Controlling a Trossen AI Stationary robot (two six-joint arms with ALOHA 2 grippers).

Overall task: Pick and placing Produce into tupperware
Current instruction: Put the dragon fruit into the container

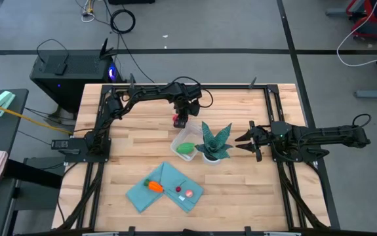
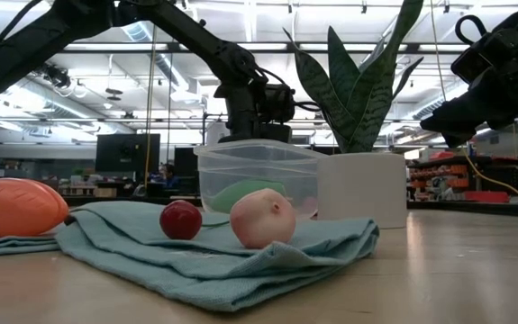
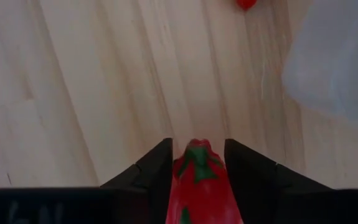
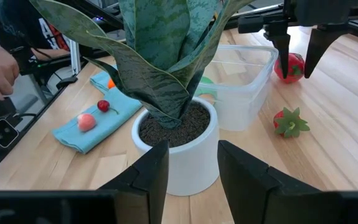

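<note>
While right end effector (image 1: 248, 141) waits, left end effector (image 1: 180, 120) closes around red strawberry (image 3: 198, 180).

Green oval (image 1: 186, 149) lies inside clear tupperware (image 1: 177, 140).

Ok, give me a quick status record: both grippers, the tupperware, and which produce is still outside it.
left gripper: jaws closing around a red piece, beside the tupperware
right gripper: jaws open, waiting by the potted plant
tupperware: holds a green piece
teal cloth: carries orange carrot, cherry, pink piece
bare table: strawberry near the tupperware
</note>
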